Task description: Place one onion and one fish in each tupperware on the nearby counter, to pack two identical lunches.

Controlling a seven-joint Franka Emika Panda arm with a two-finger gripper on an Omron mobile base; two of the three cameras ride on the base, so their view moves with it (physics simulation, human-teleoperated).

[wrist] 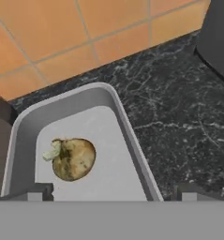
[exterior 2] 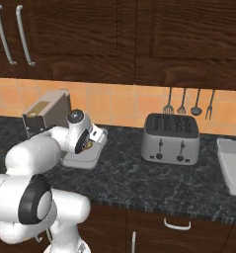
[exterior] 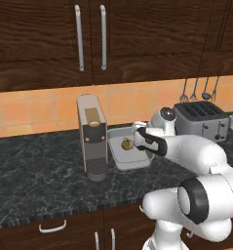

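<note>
Below the two-finger gripper (wrist: 111, 191) lies a round brownish onion (wrist: 73, 159) inside a grey plastic tupperware (wrist: 127, 136). Its jaws stand wide apart, holding nothing.

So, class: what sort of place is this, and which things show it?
A kitchen, clearly: a silver four-slot toaster on a black marbled stone counter, with metal cooking utensils hanging on the orange tiled wall.

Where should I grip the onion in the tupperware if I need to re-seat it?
Grip the onion across its round middle, coming straight down from above. It lies alone on the tupperware floor, the walls block a side approach, and the open gripper already hovers over it.
</note>
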